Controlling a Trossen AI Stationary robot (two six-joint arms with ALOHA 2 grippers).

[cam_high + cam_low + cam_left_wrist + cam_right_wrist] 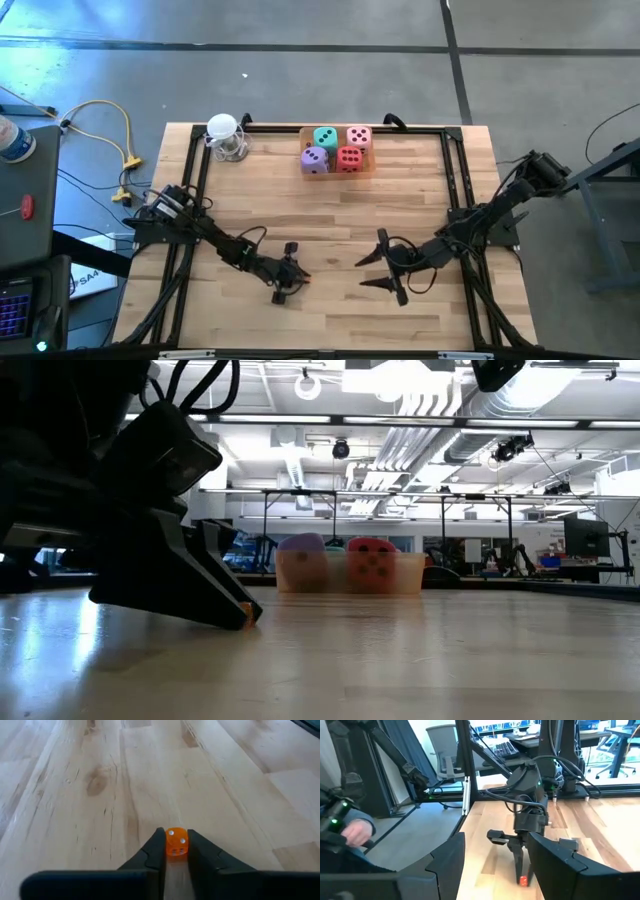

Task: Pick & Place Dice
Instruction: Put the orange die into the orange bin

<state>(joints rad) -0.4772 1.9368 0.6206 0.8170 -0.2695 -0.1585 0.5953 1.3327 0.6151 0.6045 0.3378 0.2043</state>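
Overhead camera looks straight down on the table (330,220); low camera sits level, facing twelve o'clock; both share the tub (338,150) of dice.

Apart from a few printed letters at the lower left of the overhead view, no text, label or number can be read.

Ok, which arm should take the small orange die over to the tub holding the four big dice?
Left. The left gripper is shut on the orange die, so it can probably just lift and carry it to the tub. The right gripper sits open and empty nearby.
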